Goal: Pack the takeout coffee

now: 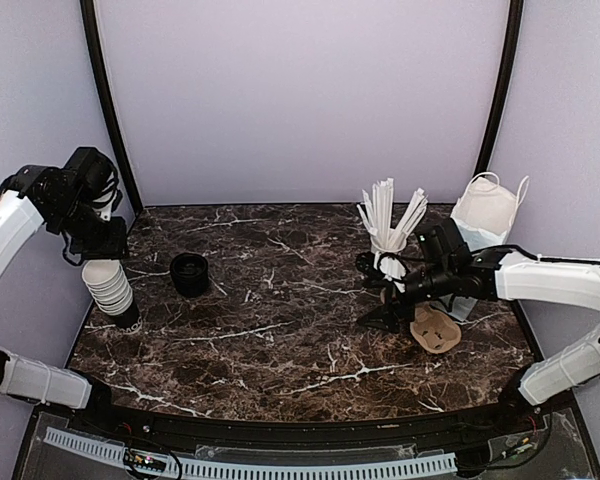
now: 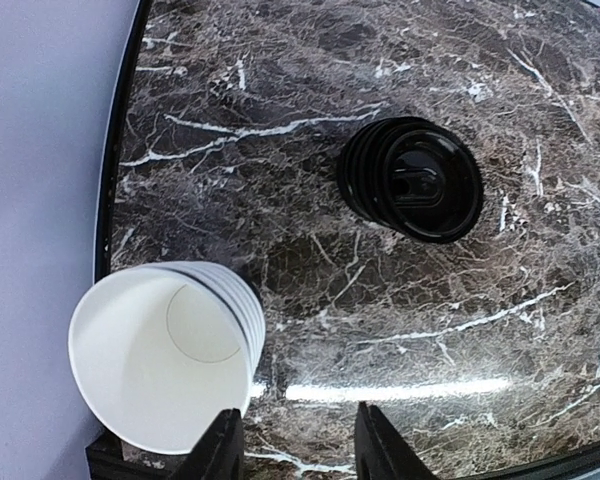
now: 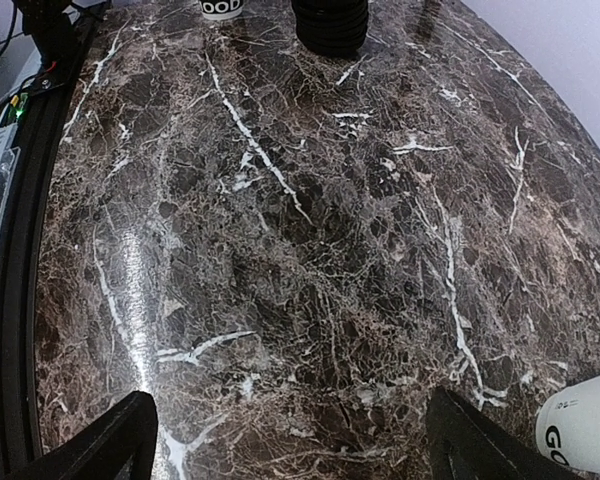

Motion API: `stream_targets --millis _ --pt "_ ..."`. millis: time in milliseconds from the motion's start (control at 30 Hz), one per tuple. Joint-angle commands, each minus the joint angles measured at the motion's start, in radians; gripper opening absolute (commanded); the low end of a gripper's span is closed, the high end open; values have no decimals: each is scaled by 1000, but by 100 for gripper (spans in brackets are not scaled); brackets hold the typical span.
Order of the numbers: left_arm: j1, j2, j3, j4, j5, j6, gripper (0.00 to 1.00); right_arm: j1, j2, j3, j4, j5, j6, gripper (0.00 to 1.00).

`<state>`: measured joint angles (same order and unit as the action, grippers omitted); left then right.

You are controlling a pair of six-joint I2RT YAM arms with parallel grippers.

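Two grippers hang above the table (image 1: 280, 350), neither holding anything. A pile of black lids stands at about 9 o'clock on the table, well apart from both.

The left arm rises from the near left corner and bends high at the elbow. It points the left gripper (image 2: 298, 452) steeply down at the 9 o'clock edge, its jaws partly apart and empty. Just beside it, at 8 o'clock from the lids, is the cup stack (image 1: 110, 288). In the left wrist view the lids lie at 2 o'clock from the stack's open mouth.

The right arm reaches in from the 3 o'clock side with its forearm nearly level. The right gripper (image 1: 376, 292) is aimed toward 9 o'clock, its jaws spread wide over bare marble. Near it the stick cup (image 1: 388, 245) stands at 12 o'clock and the carrier (image 1: 435, 330) lies at 4 o'clock. The bag (image 1: 485, 210) sits at the table's 2 o'clock corner.
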<state>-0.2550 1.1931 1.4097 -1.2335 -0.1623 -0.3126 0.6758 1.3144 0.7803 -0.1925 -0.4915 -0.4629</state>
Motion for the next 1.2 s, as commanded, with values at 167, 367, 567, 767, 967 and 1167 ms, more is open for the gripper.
stream_targets --millis 167,367,567,767,967,1167 --pt "7 20 -46 -83 -126 -23 39 5 -38 -8 48 23 -25 95" --pt "7 51 -71 -69 -112 -6 33 4 -34 -9 45 27 -28 95" --pt "6 67 -93 -54 -103 6 26 6 -30 -9 43 31 -38 95" --pt "7 86 -95 -48 -108 6 14 6 -29 -7 36 36 -43 95" --pt "7 96 -89 -51 -121 2 5 5 -29 -7 36 42 -49 95" --pt "7 103 -75 -60 -129 0 0 5 -29 -8 33 45 -49 95"
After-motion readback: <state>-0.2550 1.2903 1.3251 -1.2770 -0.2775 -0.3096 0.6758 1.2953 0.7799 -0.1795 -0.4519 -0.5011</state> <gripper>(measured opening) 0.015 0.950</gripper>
